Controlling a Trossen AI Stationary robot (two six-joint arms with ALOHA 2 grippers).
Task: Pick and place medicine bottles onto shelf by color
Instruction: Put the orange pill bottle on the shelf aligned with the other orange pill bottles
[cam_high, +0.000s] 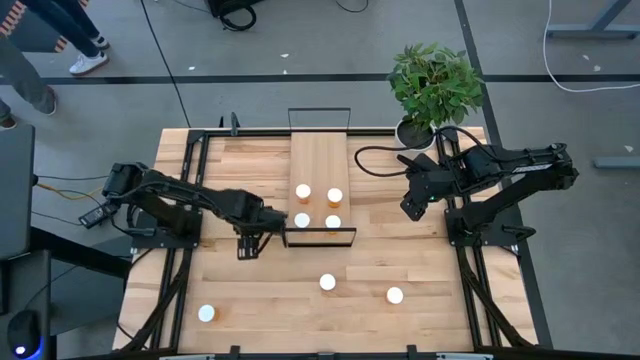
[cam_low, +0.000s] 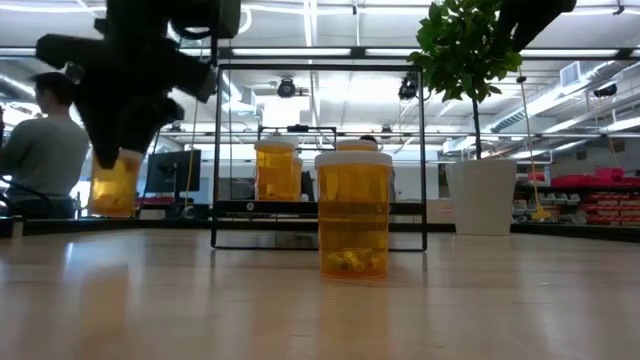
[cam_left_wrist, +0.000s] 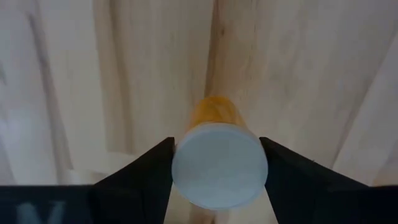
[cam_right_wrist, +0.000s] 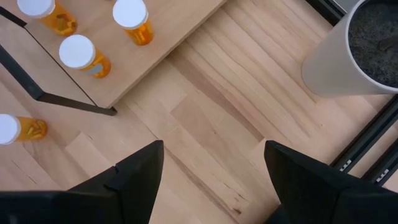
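My left gripper hangs over the table just left of the shelf's near end, shut on an orange medicine bottle with a white cap. The bottle also shows in the low view. The light-wood shelf lies at the table's middle far side with several white-capped bottles standing on it. Three more bottles stand on the table toward the near edge. My right gripper is open and empty right of the shelf; its wrist view shows bare table between the fingers. My left gripper pinches the bottle at its capped top end between its two fingers, one on each side. The fingers come from above, pointing down. The bottle hangs upright below the gripper, its orange body clear of the tabletop.
A white pot with a green plant stands at the far right corner, close to my right gripper. The shelf's black frame rises at its near end, beside my left gripper. A person stands beyond the table.
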